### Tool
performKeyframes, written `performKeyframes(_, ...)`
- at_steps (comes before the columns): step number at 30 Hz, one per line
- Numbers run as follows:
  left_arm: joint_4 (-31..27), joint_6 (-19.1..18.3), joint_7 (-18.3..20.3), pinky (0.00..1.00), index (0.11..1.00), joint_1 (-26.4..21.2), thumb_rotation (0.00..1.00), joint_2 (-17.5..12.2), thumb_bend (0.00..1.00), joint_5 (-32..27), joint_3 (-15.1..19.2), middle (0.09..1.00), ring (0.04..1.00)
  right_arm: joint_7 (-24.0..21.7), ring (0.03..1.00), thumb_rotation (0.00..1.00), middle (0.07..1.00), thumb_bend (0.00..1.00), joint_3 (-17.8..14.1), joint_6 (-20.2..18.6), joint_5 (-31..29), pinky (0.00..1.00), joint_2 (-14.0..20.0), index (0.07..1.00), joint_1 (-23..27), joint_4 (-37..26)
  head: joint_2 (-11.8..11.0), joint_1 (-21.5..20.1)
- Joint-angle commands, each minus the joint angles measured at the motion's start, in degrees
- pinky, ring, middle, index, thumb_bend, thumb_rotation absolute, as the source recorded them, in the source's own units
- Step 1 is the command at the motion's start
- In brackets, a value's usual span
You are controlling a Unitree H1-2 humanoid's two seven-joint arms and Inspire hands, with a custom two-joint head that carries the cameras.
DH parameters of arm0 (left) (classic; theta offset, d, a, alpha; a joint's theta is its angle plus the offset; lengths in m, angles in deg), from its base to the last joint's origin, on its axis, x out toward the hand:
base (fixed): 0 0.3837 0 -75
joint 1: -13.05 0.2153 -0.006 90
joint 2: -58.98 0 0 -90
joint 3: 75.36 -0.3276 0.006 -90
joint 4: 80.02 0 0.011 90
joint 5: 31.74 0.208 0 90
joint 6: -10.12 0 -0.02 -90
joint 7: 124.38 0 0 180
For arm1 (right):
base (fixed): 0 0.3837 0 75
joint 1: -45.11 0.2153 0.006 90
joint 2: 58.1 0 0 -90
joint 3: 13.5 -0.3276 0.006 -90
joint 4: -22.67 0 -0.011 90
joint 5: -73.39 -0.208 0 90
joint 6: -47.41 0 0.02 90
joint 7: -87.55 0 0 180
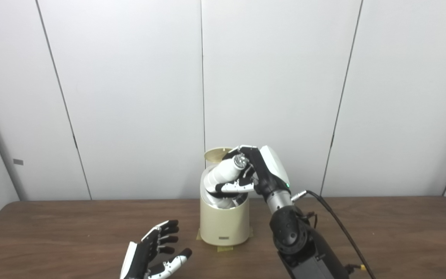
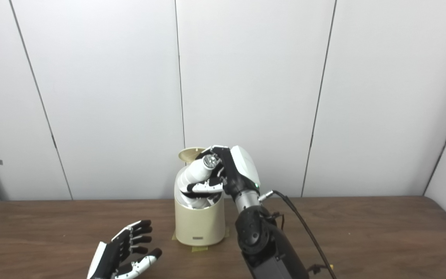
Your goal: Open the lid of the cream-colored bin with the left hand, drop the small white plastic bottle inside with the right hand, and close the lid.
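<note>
Bottle (image 1: 223,173) first: small, white, plastic, with a shiny metallic end facing up and to the right. I judge it light and fairly stiff, with a smooth skin that could slip if the hold loosens unevenly. My right robot hand (image 1: 252,172) is wrapped around it near the capped end, fingers (image 1: 235,188) curled under the body, and it is tilted so the lower end points down into the mouth of the cream-colored bin (image 1: 224,221) at the centre of the frame. I cannot tell whether that lower end touches the bin's inner wall. Taking it near the upper end looks right to me, since it leaves the leading end free to enter the opening.

Behind the bottle the lid (image 1: 217,154) stands raised, showing as a pale disc just above the bin's back rim. Nothing is holding it; I guess it stays up on its own, but a knock from the knuckles could tip it shut.

My left robot hand (image 1: 155,254) is at the lower left of the frame, low over the brown surface (image 1: 381,232), fingers partly curled, holding nothing, well apart from the bin.

Yellowish tape patches (image 1: 225,248) sit at the bin's base, so I expect it to stay put. A black cable (image 1: 339,224) trails from the right wrist towards the lower right, clear of the bin. Otherwise only the white wall panels (image 1: 130,97) lie behind.
</note>
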Motion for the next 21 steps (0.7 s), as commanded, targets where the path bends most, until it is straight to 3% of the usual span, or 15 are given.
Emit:
performKeyframes(1,-0.74,0.92,-0.51,0.64,0.803,-0.90,0.12,0.44,0.63,0.68,-0.36,0.786,0.734,-0.72,0.367,0.00,0.475,0.51,0.73,-1.02,2.79,0.27,1.38,0.552,4.48,-2.67,0.00,0.00)
performKeyframes(8,-0.66,1.05,-0.49,0.66,0.804,-1.01,0.12,0.30,0.63,0.75,-0.52,0.787,0.738,-3.82,0.371,0.00,0.489,0.51,2.18,-3.23,5.70,0.28,2.95,0.546,5.68,-4.23,0.08,0.10)
performKeyframes(21,-1.24,0.57,-0.48,0.66,0.807,-0.82,0.12,0.31,0.63,0.65,-0.45,0.784,0.737,-5.61,0.365,0.00,0.483,0.51,2.39,-3.24,6.76,0.27,3.84,0.553,4.56,-4.52,0.56,0.03)
